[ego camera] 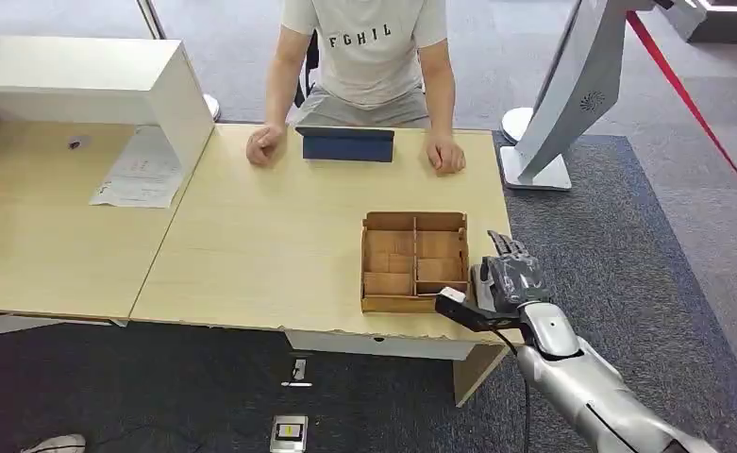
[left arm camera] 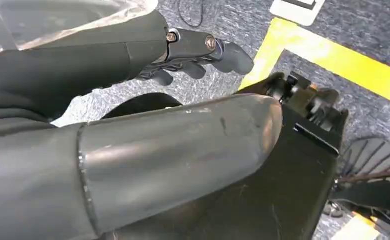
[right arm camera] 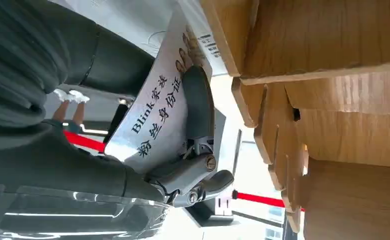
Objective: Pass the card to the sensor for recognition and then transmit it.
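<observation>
So the card [right arm camera: 155, 112] is a white printed thing, glossy-ish, with "Blink" and a line of dark blue Chinese characters running along it, plus a strip of small print and what looks like a picture at one end, too cut off to make out. It's pinched in the right hand [right arm camera: 183, 145]: in the right wrist view a dark finger [right arm camera: 197, 102] lies flat across the printed face and the thick grey thumb sits behind, so the hand is clamped on the card. The card's far end sits just beside the edge of the wooden box [right arm camera: 332, 100], whether it actually touches the wood I can't tell. From the head view, the right hand [ego camera: 508, 281] is at about 4 o'clock in the picture, right off the box's right side at the table's front corner; the card itself is hidden there. That wooden box [ego camera: 413, 261] is a shallow tray split into compartments, sitting on a light wood table [ego camera: 270, 245]. At 12 o'clock a person [ego camera: 364, 57] in a white tee sits across the table with both fists resting on it, and a dark blue tablet-like device [ego camera: 347, 144] stands between them. Some papers [ego camera: 140, 175] lie at 10 o'clock beside a white cabinet [ego camera: 91, 80]. The left hand [left arm camera: 193, 55] hangs over grey carpet [left arm camera: 222, 20] with yellow tape [left arm camera: 342, 62], fingers open with nothing in them.
</observation>
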`<state>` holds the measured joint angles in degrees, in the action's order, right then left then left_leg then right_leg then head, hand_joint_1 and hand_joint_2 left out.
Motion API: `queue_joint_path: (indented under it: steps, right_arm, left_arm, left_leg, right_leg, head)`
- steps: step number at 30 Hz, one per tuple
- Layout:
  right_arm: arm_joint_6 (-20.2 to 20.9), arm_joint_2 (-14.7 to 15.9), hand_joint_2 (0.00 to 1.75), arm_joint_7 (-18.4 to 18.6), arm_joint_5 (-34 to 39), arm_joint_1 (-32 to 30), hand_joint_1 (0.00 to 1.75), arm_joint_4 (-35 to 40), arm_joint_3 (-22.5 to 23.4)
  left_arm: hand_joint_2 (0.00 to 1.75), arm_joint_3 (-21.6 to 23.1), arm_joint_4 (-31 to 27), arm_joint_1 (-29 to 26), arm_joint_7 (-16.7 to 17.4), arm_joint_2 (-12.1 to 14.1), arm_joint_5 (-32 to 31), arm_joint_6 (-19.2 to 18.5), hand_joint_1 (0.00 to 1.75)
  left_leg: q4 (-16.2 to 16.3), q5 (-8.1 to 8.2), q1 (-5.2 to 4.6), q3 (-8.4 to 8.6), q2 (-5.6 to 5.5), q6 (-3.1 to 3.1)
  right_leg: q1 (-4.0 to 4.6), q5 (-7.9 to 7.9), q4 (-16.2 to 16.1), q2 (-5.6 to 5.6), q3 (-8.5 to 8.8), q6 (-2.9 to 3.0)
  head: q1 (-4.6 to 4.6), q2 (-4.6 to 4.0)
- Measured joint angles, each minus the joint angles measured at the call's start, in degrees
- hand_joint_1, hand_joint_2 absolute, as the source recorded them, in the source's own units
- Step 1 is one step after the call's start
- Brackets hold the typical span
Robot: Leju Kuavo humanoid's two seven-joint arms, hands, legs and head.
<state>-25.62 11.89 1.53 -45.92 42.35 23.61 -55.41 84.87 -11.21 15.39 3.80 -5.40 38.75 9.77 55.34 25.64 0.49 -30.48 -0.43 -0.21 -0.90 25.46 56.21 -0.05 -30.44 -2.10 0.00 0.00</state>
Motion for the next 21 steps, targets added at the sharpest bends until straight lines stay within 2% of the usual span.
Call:
queue_joint_path:
  steps: [13,17,21]
  right_arm:
    - [-0.68,-0.02,1.75,0.77,0.11,0.13,1.75,0.31,-0.07]
    - [-1.71,-0.02,1.75,1.22,-1.34,2.75,1.75,0.68,-0.09]
    - [-0.41,0.0,1.75,1.4,-3.87,6.99,1.75,1.73,-0.22]
  left_arm:
    - [0.0,0.85,0.0,-0.05,-0.48,-0.2,-0.07,0.0,0.0]
    - [0.0,1.11,0.0,-0.08,-0.22,-0.22,-0.17,-0.02,0.0]
    - [0.0,1.4,0.0,-0.07,0.09,-0.37,-0.31,-0.11,0.0]
  left_leg:
    - [0.0,0.0,0.0,-0.04,-0.01,0.0]
    - [0.01,-0.01,-0.02,-0.06,0.0,0.0]
    - [0.01,-0.02,-0.03,-0.07,0.01,0.01]
  right_leg:
    - [0.0,0.0,0.01,0.0,-0.01,0.0]
    - [-0.01,-0.01,0.04,0.0,-0.03,-0.01]
    - [-0.03,-0.02,0.07,0.0,-0.05,-0.01]
  head:
    - [0.0,0.0]
    - [0.02,0.0]
    - [0.0,0.0]
